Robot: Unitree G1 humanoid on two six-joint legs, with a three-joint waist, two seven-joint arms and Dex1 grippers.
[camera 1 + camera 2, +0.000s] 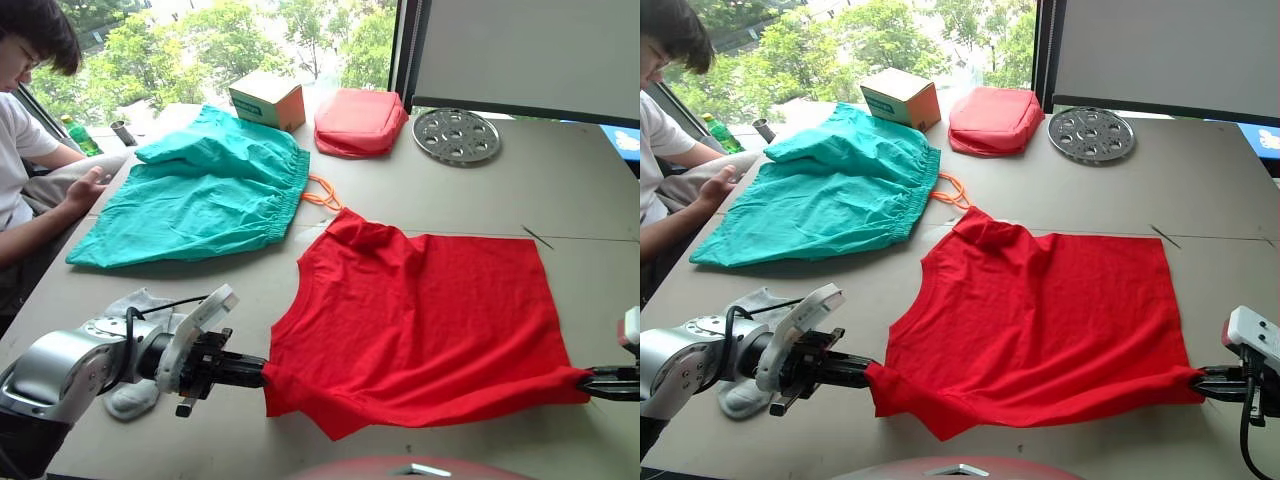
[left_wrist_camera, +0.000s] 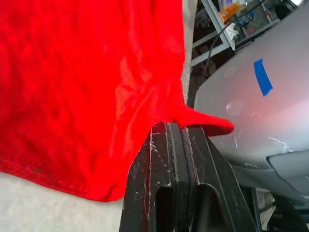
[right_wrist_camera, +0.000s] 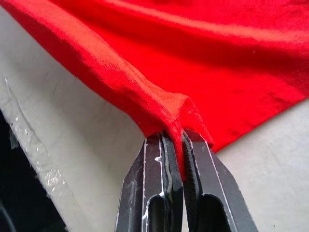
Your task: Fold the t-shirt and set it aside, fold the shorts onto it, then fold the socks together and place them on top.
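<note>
- We see one red t-shirt (image 1: 420, 320) spread flat on the table (image 1: 560, 190), near and to the right of centre, its collar end pointing far-left.
- Our left gripper (image 1: 262, 372) is clenched on the near-left corner of the t-shirt; in the left wrist view the two black fingers (image 2: 159, 159) press together with a tip of red cloth squeezed between them.
- Our right gripper (image 1: 1202, 381) is clenched on the near-right corner of the t-shirt; the right wrist view shows a ridge of the red knit pinched between its fingers (image 3: 157, 162).
- So the t-shirt lies between the two grippers, its near edge stretched from one to the other and lifted a little at both corners.
- We count one pair of teal shorts (image 1: 200, 190), lying far-left of the t-shirt, with the orange drawstring (image 1: 320, 192) trailing toward the t-shirt's collar.
- The grey socks (image 1: 135, 345) lie at the near-left, partly hidden behind our left arm; we cannot tell their number for sure.
- At the far side we count one cardboard box (image 1: 267, 98), one salmon-red zipped pouch (image 1: 360, 122) and one round metal disc (image 1: 456, 135) with holes.
- One person (image 1: 25, 140) sits at the far left, a hand (image 1: 88, 188) beside the shorts.
</note>
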